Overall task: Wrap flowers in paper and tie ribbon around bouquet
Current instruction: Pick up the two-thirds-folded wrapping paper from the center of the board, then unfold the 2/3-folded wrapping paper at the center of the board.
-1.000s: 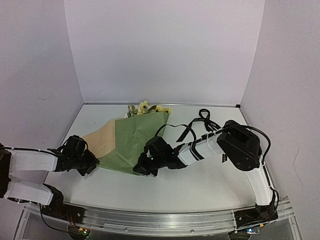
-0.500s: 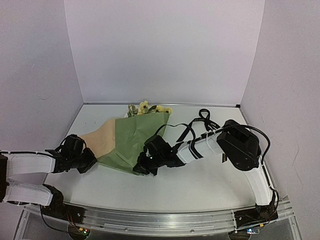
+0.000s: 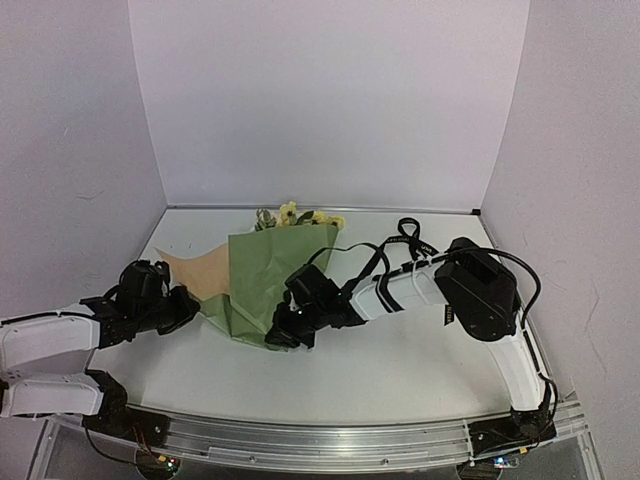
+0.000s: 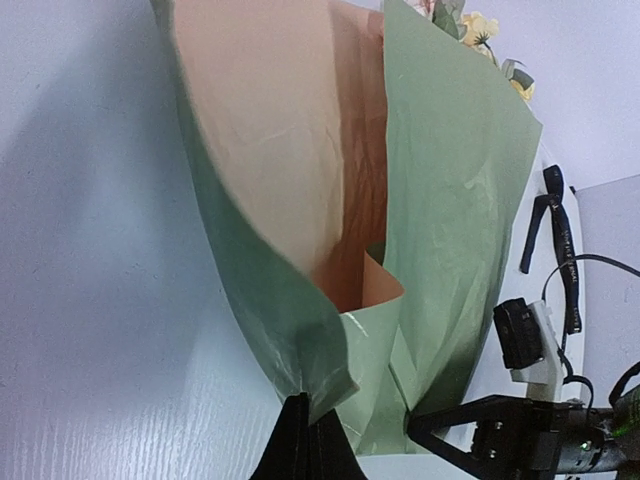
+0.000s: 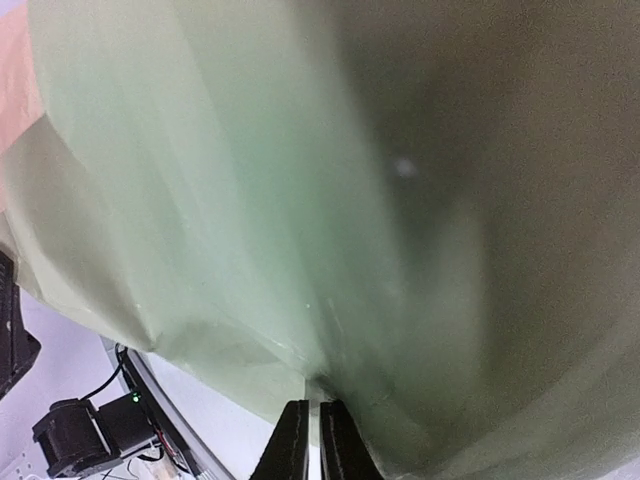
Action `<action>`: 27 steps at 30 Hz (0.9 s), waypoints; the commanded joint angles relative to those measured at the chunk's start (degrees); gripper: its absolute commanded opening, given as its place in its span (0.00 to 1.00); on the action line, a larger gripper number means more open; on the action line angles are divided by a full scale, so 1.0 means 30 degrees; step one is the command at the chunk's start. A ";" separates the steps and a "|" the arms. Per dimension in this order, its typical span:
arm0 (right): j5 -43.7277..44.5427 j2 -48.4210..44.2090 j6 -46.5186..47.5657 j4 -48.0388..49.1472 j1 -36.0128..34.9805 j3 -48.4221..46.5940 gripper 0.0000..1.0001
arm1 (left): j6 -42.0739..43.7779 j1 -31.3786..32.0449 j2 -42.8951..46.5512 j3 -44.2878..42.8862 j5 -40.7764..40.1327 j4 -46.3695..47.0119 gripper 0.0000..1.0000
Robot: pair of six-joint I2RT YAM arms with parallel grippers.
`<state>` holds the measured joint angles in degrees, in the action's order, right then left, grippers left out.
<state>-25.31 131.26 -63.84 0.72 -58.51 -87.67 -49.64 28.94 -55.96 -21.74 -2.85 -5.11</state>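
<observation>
**Paper half folded, both my grippers pinching it**

Top view first. The paper (image 3: 272, 280) sits on the table (image 3: 420, 370) left of centre as a rough cone. Its long axis runs near-to-far: narrow end toward my bases, wide end toward the back wall, where the flowers (image 3: 296, 214) poke out. The ribbon (image 3: 404, 240) lies just right of it, next to my right arm. My left gripper (image 3: 192, 303) is at the paper's left edge and my right gripper (image 3: 273, 337) is at the narrow near end.

Compared with a second ago, the tan flap has only shifted a little; its tip now sticks out slightly farther left. My left gripper has moved slightly toward the back wall. The right gripper barely budged, and the flowers and ribbon are in the same spot.

Left wrist: my left gripper (image 4: 305, 408) is clamped tight on a green corner of the paper (image 4: 455, 200), with the tan underside curling open above. The flowers (image 4: 480, 28) are top right and the ribbon (image 4: 562, 250) is along the right.

Right wrist: pretty much all green paper (image 5: 230, 200). My right gripper (image 5: 308, 425) has its fingers nearly touching, with a fold of paper nipped at the tips.
</observation>
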 commanded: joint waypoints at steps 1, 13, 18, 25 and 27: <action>-0.1422 0.0049 0.1457 -0.1987 0.0106 -0.2567 0.13 | -0.1478 0.0052 0.0132 0.0127 -0.1687 -0.1581 0.00; -0.3925 0.3679 0.0633 -0.2248 0.0072 -0.8464 0.13 | -0.2066 0.0052 -0.0262 0.0658 -0.1597 -0.0795 0.00; -0.4383 0.4902 0.0632 -0.1839 -0.0010 -0.9266 0.11 | -0.1921 0.0053 -0.0052 0.0703 -0.1525 -0.0748 0.00; -0.4266 0.5754 0.1126 -0.2160 -0.0170 -0.9652 0.11 | -0.0919 0.0052 0.0349 0.0611 -0.0757 0.0221 0.00; -0.3887 0.5898 0.1660 -0.3098 -0.0247 -0.9854 0.11 | -0.0080 0.0067 0.0397 0.0339 -0.0173 0.0668 0.00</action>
<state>-37.89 147.29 -61.48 -5.59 -58.32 -114.01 -54.21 28.99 -55.96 -19.46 -5.77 -7.10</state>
